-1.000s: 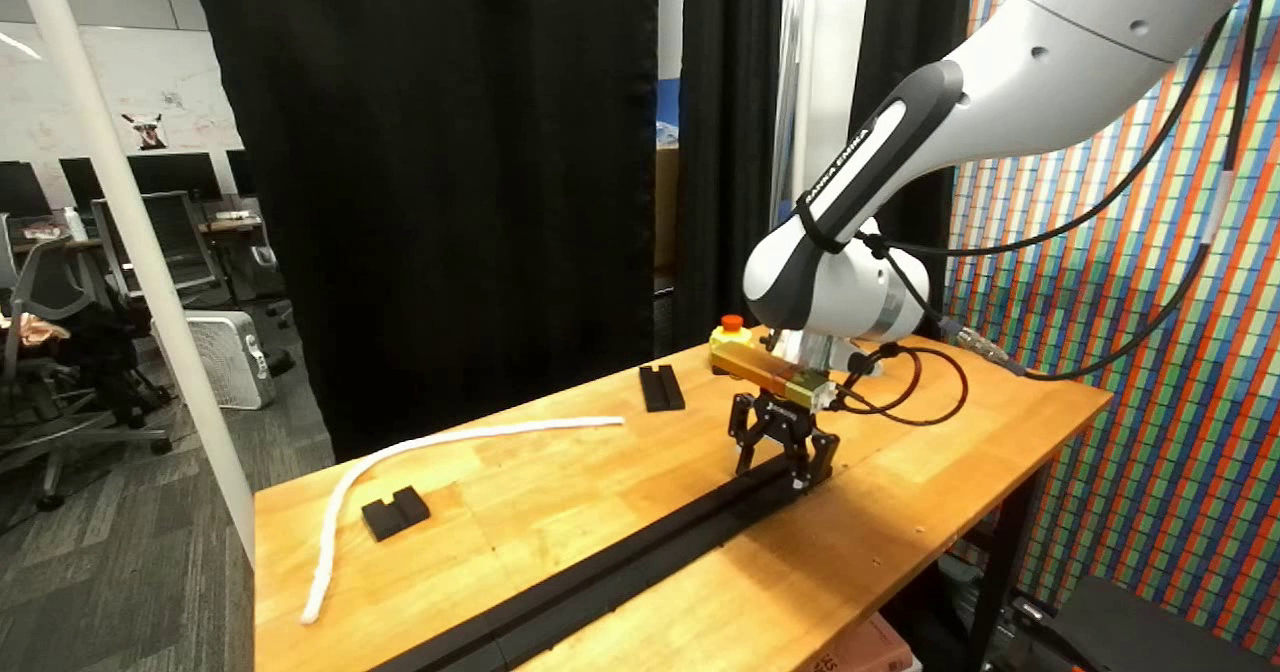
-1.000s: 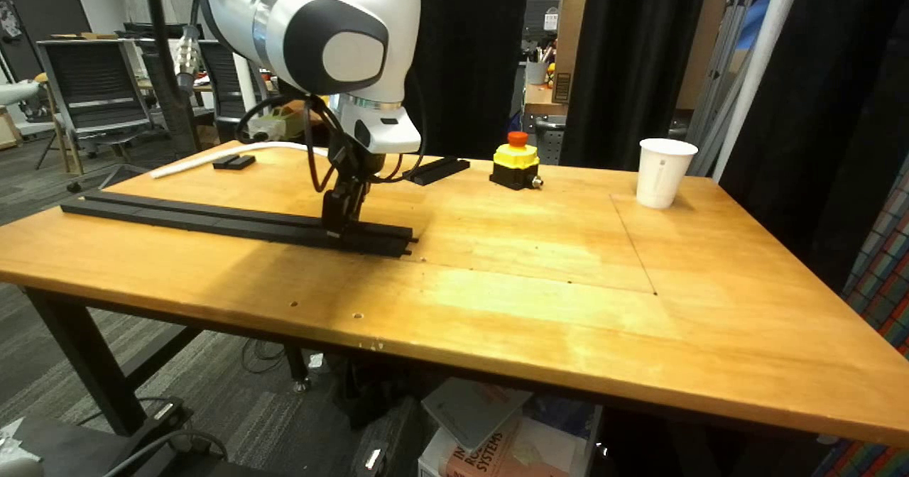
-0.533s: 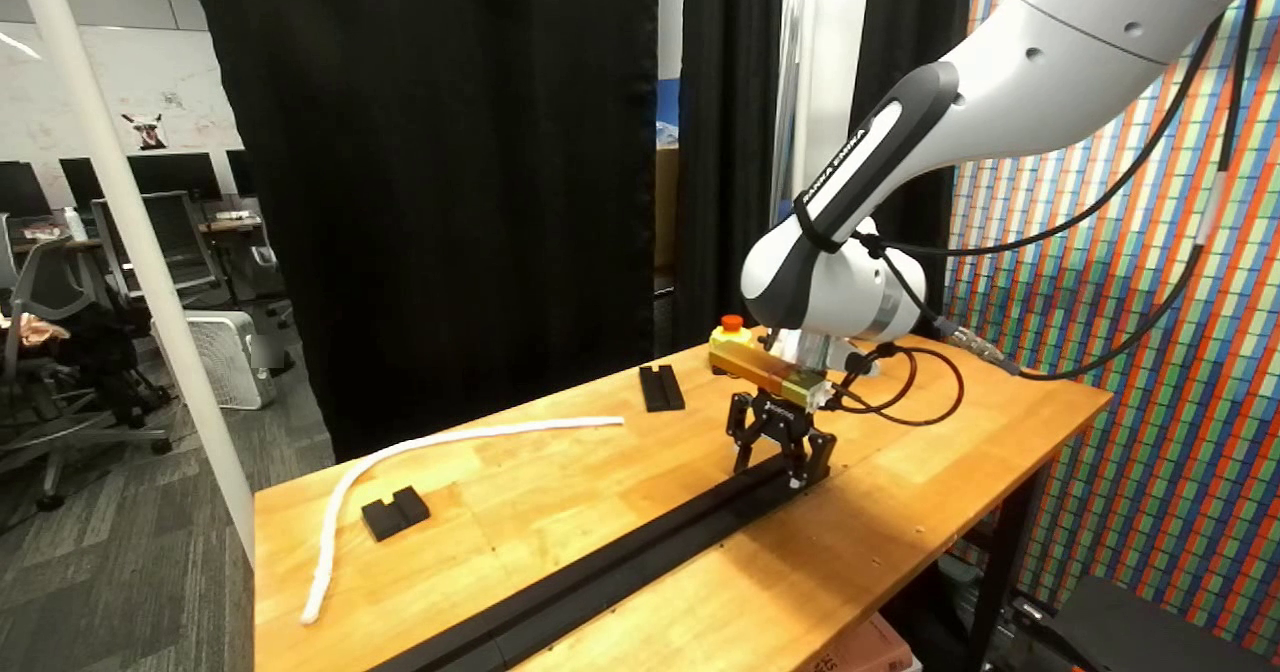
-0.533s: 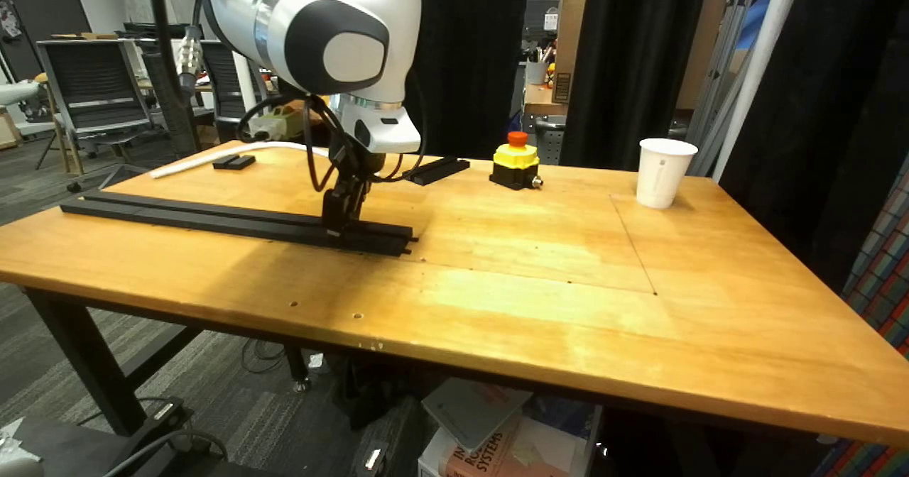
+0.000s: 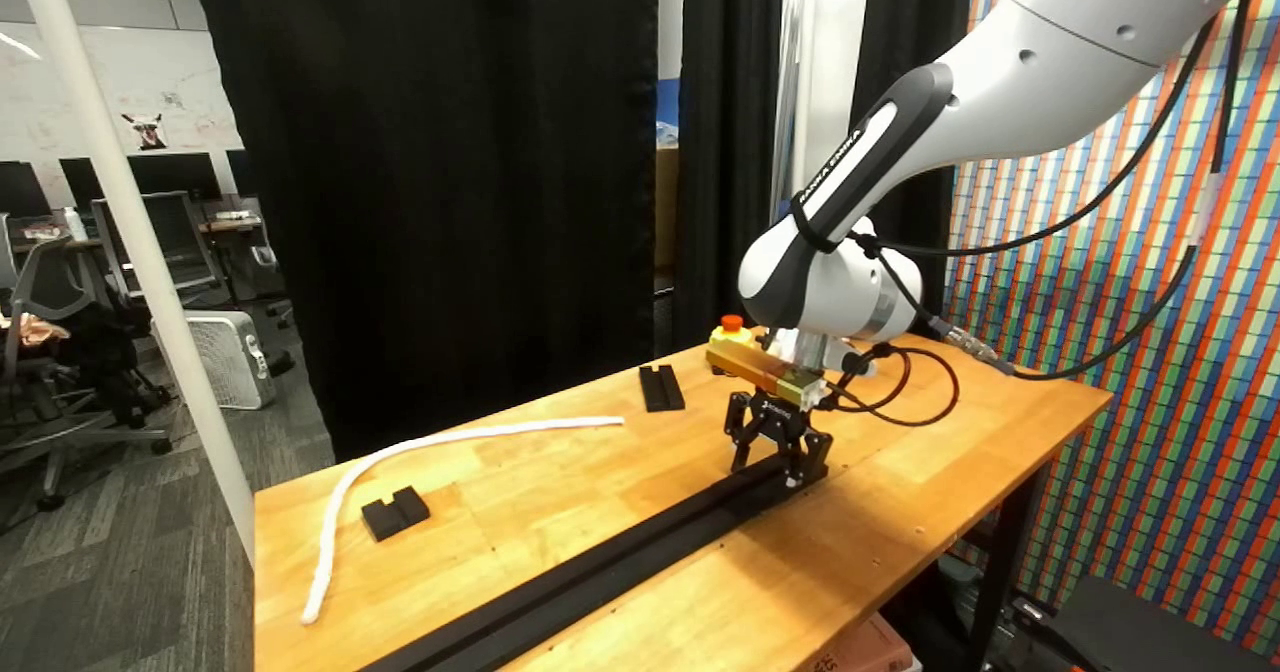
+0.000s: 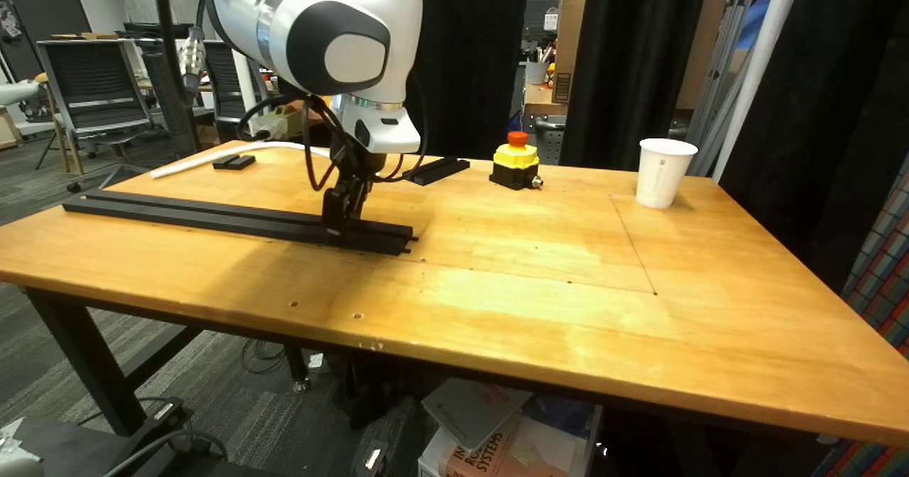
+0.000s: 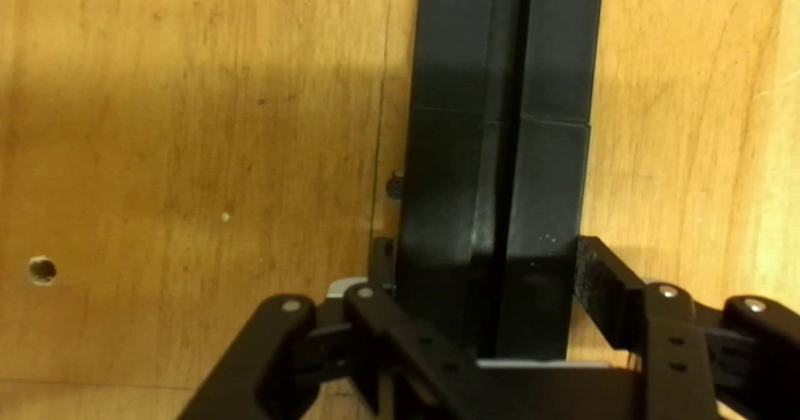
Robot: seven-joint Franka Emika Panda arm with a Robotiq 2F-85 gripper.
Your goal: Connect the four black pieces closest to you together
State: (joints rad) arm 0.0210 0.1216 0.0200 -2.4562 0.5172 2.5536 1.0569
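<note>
Black, flat, grooved slabs [image 6: 213, 220]: 1 aligned bar near a long edge of the wooden table [image 6: 540, 342].
Black jointed gripper [image 7: 484, 270]: slab-wide, apparently clasping the end slab [image 7: 547, 182].
Seam [image 7: 555, 120]: could buckle if pushed crooked.

"Where are those cameras?"
"Both exterior views stand back, looking slantwise down across the table [image 6: 540, 250], sharing the arm [image 5: 1010, 92]."
"And the wrist view?"
"Close above the black pieces [image 7: 494, 157], facing down."

pieces [image 6: 238, 223] in line on table [image 6: 532, 264]
</note>
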